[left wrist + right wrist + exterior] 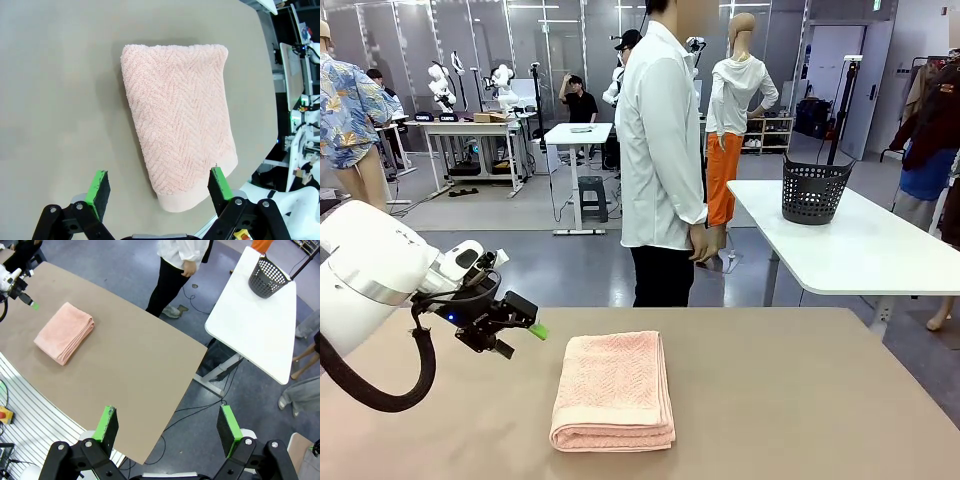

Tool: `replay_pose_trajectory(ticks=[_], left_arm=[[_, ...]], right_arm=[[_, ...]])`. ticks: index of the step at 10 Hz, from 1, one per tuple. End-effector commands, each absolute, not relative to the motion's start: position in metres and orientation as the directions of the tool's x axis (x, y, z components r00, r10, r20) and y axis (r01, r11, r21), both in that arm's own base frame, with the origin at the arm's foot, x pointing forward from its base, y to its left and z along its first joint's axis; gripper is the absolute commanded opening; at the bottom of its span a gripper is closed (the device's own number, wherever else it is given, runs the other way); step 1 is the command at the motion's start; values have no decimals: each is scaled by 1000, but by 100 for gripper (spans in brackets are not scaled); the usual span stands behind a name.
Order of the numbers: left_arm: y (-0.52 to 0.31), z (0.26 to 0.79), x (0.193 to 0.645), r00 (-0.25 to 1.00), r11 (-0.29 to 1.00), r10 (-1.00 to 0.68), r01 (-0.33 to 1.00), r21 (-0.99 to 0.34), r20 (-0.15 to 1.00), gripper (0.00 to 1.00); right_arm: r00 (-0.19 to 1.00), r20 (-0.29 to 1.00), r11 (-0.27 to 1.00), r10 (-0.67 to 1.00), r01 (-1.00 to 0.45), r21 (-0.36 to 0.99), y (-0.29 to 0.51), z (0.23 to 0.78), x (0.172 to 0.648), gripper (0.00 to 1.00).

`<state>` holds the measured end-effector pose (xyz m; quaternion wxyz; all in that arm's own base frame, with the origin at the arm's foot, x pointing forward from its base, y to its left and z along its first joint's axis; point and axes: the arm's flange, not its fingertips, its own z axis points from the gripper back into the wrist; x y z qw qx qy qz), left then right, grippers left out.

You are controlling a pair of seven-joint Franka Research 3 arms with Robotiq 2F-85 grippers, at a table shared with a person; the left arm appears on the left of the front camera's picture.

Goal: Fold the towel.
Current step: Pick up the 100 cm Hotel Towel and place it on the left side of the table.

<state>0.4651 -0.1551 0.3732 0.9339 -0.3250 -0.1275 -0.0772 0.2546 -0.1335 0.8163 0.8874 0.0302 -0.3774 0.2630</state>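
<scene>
Workshop hall; one brown desk (800, 400), bare apart from its single item. One person (660, 150) at the far edge, hands down. One towel (613, 390), pink, lying folded into a thick stacked rectangle near mid-desk, long axis running near to far. Two tools: left tool (525, 334) open, empty, just left of the towel, about level with it; right tool (167, 426) open, empty, held high, well apart.
</scene>
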Motion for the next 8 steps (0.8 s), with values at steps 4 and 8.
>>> replay_pose_trajectory(ticks=[4, 8], left_arm=[[-164, 341, 474, 958, 728, -62, 236, -644, 281, 100], [-179, 301, 480, 955, 653, -71, 262, -711, 287, 100]], right_arm=[[584, 684, 864, 438, -482, -142, -133, 816, 254, 100], [584, 684, 864, 438, -482, -142, -133, 816, 254, 100]])
